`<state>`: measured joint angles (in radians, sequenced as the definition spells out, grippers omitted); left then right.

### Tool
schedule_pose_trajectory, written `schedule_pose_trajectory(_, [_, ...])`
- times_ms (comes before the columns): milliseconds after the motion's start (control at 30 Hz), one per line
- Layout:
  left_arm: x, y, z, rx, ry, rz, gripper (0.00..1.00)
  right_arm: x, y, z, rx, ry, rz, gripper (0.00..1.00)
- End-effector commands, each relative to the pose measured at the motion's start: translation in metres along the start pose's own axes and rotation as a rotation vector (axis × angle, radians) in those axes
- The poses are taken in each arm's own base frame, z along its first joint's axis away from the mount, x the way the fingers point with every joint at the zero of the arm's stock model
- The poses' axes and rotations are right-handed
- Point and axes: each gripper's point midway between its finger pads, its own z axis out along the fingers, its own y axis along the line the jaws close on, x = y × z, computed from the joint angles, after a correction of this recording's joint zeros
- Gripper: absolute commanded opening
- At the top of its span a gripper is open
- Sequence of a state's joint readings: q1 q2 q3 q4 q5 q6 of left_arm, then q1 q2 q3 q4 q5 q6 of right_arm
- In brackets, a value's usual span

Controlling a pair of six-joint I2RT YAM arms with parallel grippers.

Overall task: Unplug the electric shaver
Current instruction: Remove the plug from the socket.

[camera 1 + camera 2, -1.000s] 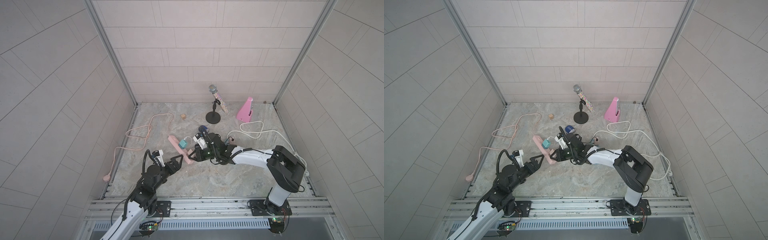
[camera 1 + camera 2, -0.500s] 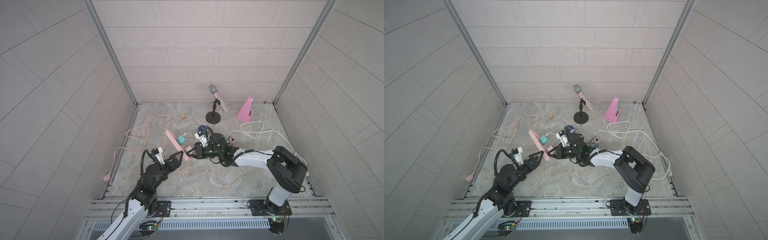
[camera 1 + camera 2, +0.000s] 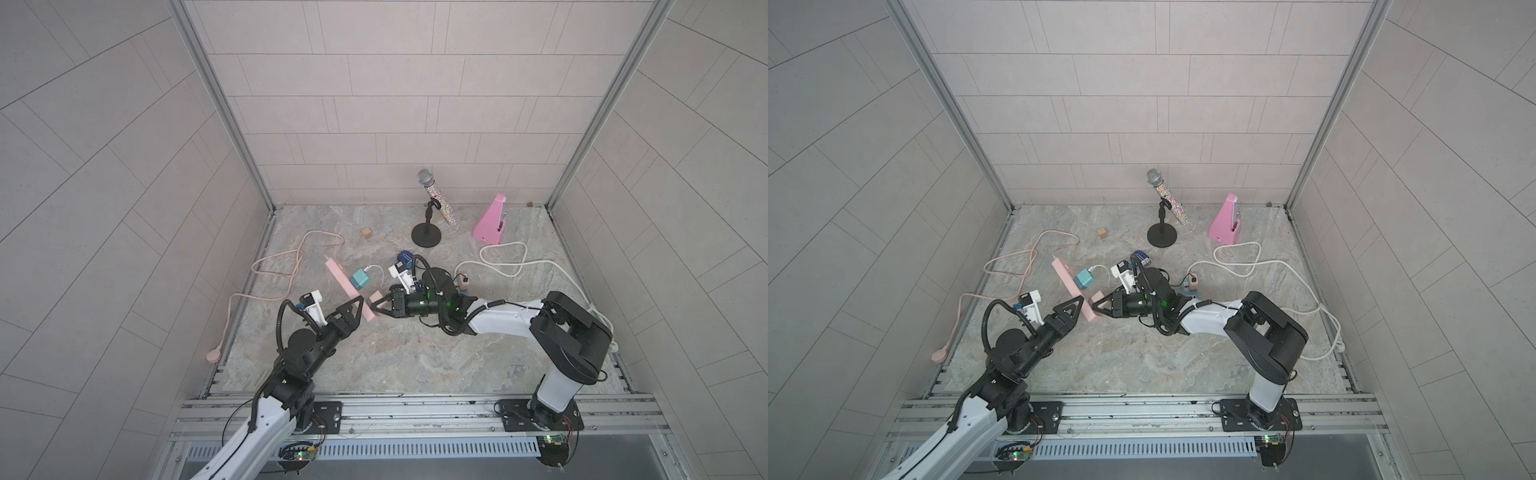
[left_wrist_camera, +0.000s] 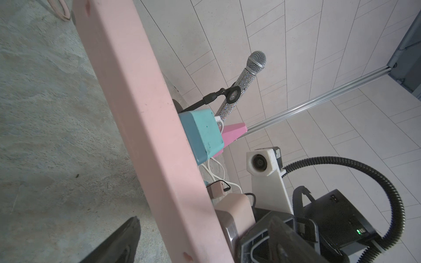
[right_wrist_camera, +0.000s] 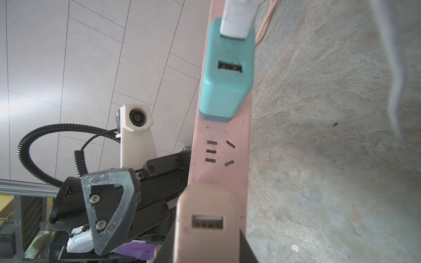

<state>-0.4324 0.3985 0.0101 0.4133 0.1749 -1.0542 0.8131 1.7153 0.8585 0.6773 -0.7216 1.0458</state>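
Right gripper [image 3: 379,306] around rounded beige adapter [image 5: 206,218]

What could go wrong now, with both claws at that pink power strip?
1. The right gripper grips the beige plug, but the left gripper stands open astride the pink power strip, which is tipped on its edge. A pull might drag the strip along rather than free the plug.
2. The teal plug and its white cord sit on that strip; a jerk could tug them or let the strip flop over.
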Motion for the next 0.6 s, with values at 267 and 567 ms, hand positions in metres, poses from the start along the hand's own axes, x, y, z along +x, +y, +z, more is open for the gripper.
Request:
schedule_pose_trajectory(267, [0.006, 0.016, 0.001, -0.025, 0.002, -0.001, 0.93, -0.017, 0.045, -0.001, -0.202, -0.055, -0.061, 0.00])
schedule_pose_trajectory(567, [0.000, 0.010, 0.002, -0.002, -0.027, 0.004, 0.90, -0.004, 0.052, 0.002, -0.226, -0.014, -0.066, 0.00])
